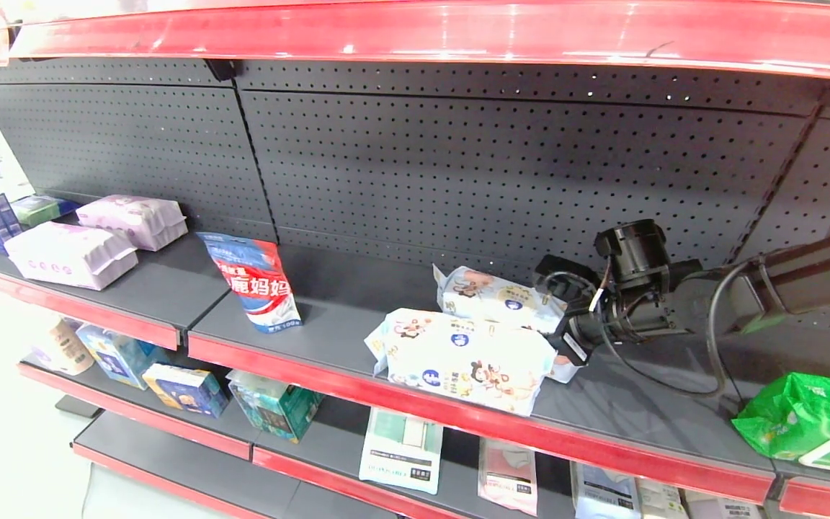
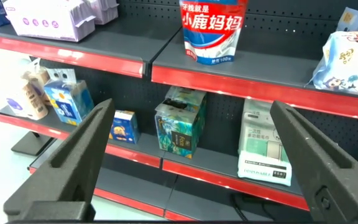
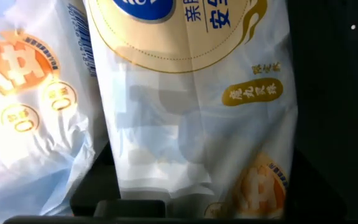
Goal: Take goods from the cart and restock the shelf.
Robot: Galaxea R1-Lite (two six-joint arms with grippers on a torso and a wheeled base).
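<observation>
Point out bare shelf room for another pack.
Bare shelf lies between the pouch and the white wipe packs, and between the pouch and the purple packs. It is crowded around the wipe packs, where the right arm hangs beside them.

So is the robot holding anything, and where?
The left gripper is open and empty. The right gripper sits at the end of a wipes pack on the shelf; whether it grips cannot be told.
</observation>
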